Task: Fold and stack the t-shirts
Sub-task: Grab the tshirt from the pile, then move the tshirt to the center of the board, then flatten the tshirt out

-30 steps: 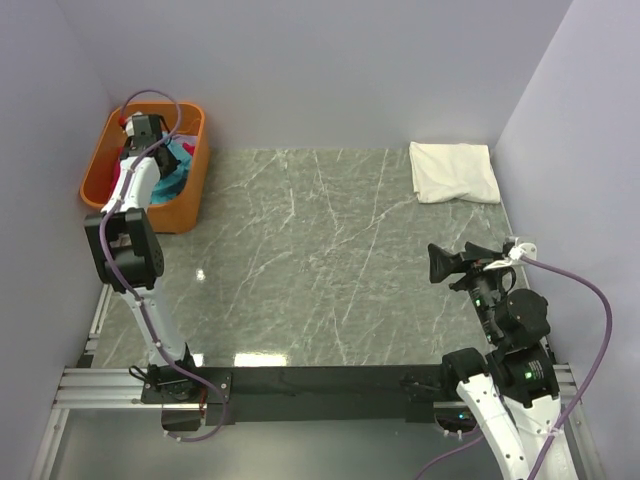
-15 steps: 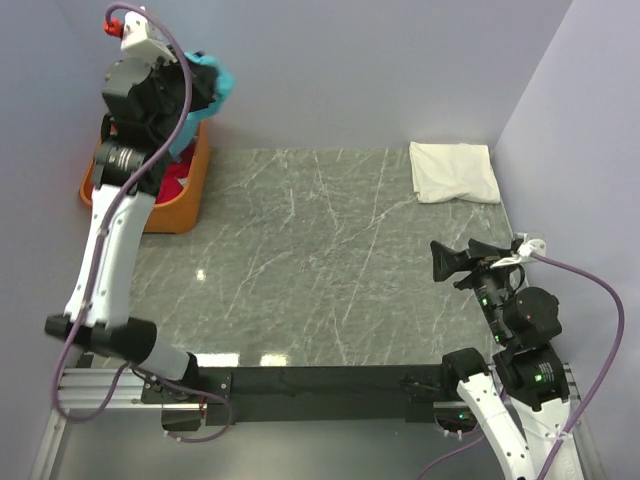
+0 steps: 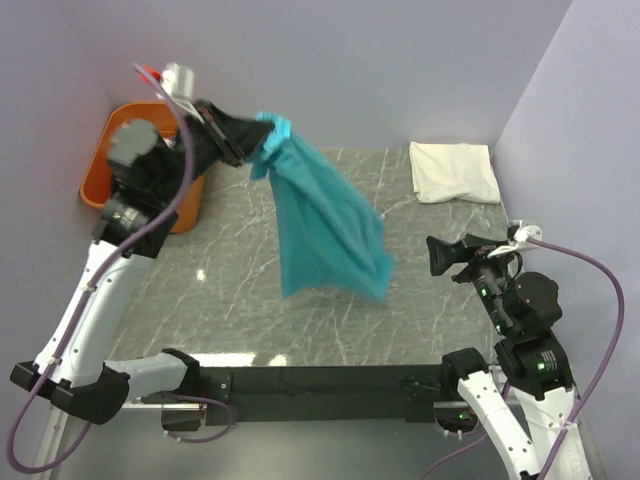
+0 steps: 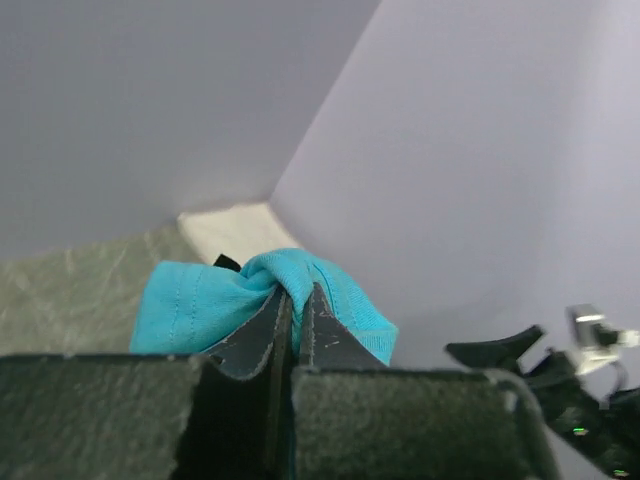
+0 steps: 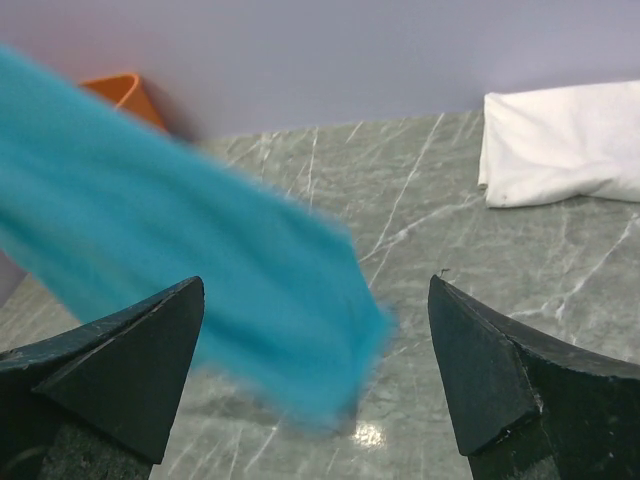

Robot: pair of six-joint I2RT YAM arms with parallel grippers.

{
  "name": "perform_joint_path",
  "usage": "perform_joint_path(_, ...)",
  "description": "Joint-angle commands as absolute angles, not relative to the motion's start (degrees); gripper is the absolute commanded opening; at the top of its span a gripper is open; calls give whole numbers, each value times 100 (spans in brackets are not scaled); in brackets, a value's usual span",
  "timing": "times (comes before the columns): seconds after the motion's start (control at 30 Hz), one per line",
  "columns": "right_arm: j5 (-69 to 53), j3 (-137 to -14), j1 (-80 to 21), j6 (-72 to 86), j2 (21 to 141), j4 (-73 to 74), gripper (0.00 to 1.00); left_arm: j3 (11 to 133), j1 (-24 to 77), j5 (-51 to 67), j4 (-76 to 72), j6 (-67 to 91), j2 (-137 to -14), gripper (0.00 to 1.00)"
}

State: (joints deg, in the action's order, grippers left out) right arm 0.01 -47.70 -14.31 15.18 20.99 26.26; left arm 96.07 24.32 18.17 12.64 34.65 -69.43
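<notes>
Top view: within the last 1 s the left gripper (image 3: 250, 148) has risen out of the orange basket (image 3: 95, 182) at 10 o'clock. It has swung the teal t-shirt (image 3: 325, 225) over the bench (image 3: 400, 330), where it hangs loose near the centre. So 1 more shirt is out for folding, not yet spread. The white t-shirt (image 3: 455, 172) lies folded at 2 o'clock.

Left wrist view: jaws nearly closed, pinching a bunched fold of teal cloth.

Right wrist view: the right gripper (image 5: 315, 285) has its jaws wide and holds nothing; the blurred teal cloth passes beyond them.
</notes>
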Motion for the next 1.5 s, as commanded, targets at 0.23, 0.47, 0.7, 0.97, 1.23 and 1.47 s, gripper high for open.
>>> perform_joint_path(0.23, -1063, -4957, -1476, 1810, 3760, 3356, 91, 6311, 2408, -1009, 413, 2734, -7416, 69)
perform_joint_path(0.47, -1634, -4870, -1634, 1845, 5289, 3797, 81, 5988, 2460, -695, 1493, 3190, -7385, 95)
perform_joint_path(0.7, -1248, -4439, -2925, 2048, 6652, 3350, 75, 4607, 2619, -150, 2109, 3558, -6382, 94)
perform_joint_path(0.97, -712, -5053, -3779, 1951, 8445, 3191, 72, 3753, 2610, -281, 2276, 3902, -5265, 93)
perform_joint_path(1.23, -229, -5765, -4482, 1881, 9684, 3471, 51, 3551, 2619, -501, 2285, 3920, -5001, 92)
perform_joint_path(1.47, 949, -6204, -4045, 1618, 9721, 3849, 0, 3586, 2619, -545, 2338, 3859, -5001, 91)
